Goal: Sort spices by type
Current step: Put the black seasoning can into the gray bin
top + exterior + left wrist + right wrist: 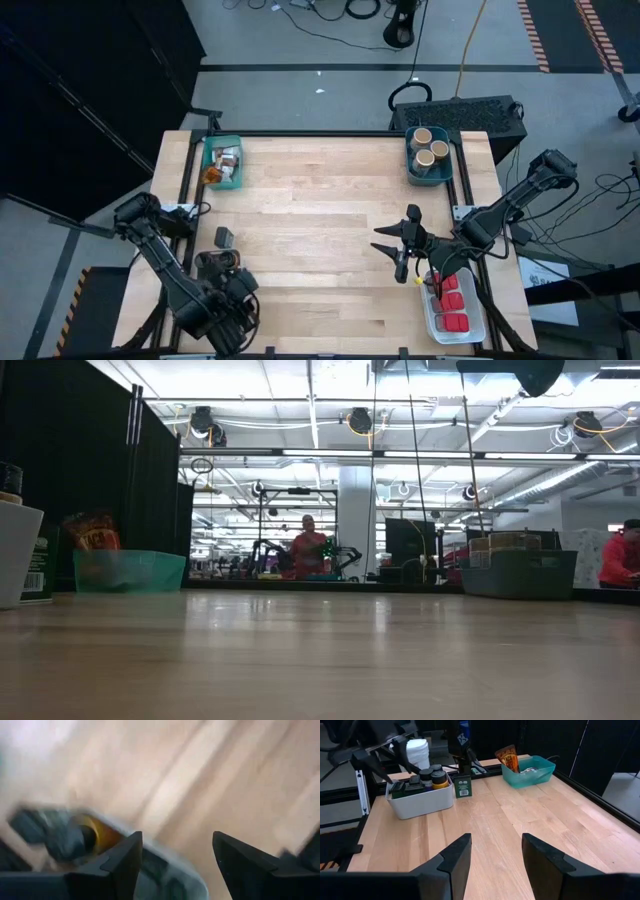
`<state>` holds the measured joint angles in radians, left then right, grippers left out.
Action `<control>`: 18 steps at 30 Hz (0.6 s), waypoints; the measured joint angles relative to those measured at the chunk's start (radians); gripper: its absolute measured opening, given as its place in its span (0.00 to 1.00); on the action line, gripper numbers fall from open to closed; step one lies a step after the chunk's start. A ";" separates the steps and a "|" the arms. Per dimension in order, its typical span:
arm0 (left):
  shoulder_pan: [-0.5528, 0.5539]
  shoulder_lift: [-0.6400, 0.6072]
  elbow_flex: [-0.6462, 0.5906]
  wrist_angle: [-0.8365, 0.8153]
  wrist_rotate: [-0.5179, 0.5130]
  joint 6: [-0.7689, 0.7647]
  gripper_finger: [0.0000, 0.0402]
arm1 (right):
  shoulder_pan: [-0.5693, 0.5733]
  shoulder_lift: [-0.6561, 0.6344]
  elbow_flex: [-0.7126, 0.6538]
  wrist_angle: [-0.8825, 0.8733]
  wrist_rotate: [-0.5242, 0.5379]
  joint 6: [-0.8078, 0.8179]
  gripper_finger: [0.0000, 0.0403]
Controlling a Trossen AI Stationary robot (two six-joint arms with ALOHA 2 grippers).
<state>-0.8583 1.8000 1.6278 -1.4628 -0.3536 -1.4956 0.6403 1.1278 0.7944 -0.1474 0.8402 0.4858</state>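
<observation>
My left gripper (177,862) is open above a white bin (420,802) near the table's near-left corner; dark jars (422,777) and a black-lidded yellow one (439,779) stand in it. A dark green tin (463,786) stands on the table beside that bin. Brown-orange packets (226,160) lean inside the teal bin (238,180) at far left. Tan cylinders (430,148) stand in the bin (412,168) at far right. Red tins (455,300) lie in the clear bin (432,318) at near right. My right gripper (381,238) is open over bare table, pointing left, touching nothing.
Bare wood lies between the bins across the table's middle (320,230). A black frame runs along the table's edges (320,135). In the low view the teal bin (130,570) and the grey bin (518,572) stand at the far edge; people show in the room behind.
</observation>
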 joint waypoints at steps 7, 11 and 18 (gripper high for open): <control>0.146 0.000 0.002 -0.026 -0.070 0.257 0.46 | 0.000 0.000 0.000 0.000 0.000 -0.007 0.40; 0.234 0.000 0.002 -0.057 -0.071 0.487 0.18 | 0.000 0.000 0.000 -0.002 0.000 -0.007 0.40; 0.360 -0.027 -0.065 -0.096 -0.067 0.693 0.01 | 0.000 0.006 0.000 -0.016 0.000 -0.007 0.40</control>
<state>-0.4988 1.7733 1.5632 -1.5588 -0.4210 -0.8024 0.6403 1.1338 0.7947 -0.1639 0.8400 0.4786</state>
